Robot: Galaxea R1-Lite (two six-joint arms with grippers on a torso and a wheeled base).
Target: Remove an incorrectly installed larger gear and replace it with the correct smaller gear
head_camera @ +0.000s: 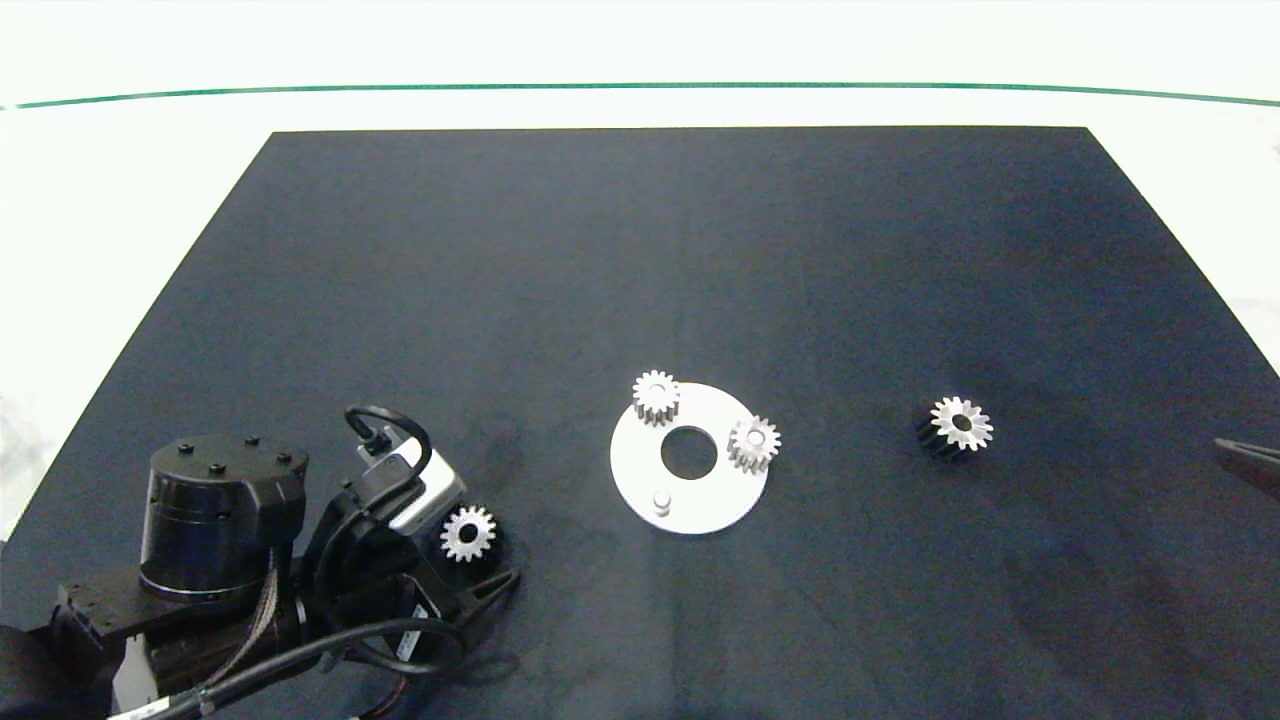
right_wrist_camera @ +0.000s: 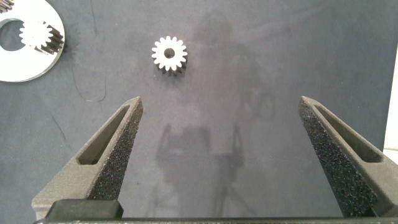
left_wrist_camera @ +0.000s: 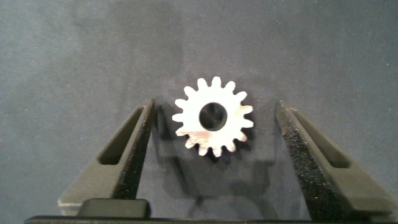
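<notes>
Dark matte sheeting covers the worktop (head_camera: 700, 250), with a pale floor and a thin green line beyond its far edge. From the near left corner the left arm reaches in, bent low over the surface, wrist camera and cables on top. Its left tool (left_wrist_camera: 211, 134) points down with both fingers spread wide, straddling the smaller gear (left_wrist_camera: 213, 116) without touching it. This gear lies flat on the sheeting, silver-grey, with short stubby teeth and a round centre hole.

At the right edge of the head view only the tip of the right tool (right_wrist_camera: 217, 134) shows, held well above the surface; its fingers are spread wide and hold nothing. Ahead of it the larger gear (head_camera: 960, 427) lies alone on the sheeting, well apart from the round white plate (head_camera: 715, 500): bright star-like face, pointed teeth, dark flanks.

On the plate two more small gears (head_camera: 656, 396) sit at the rim, beside a bare peg (head_camera: 661, 501) and a central hole. No writing is legible anywhere.
</notes>
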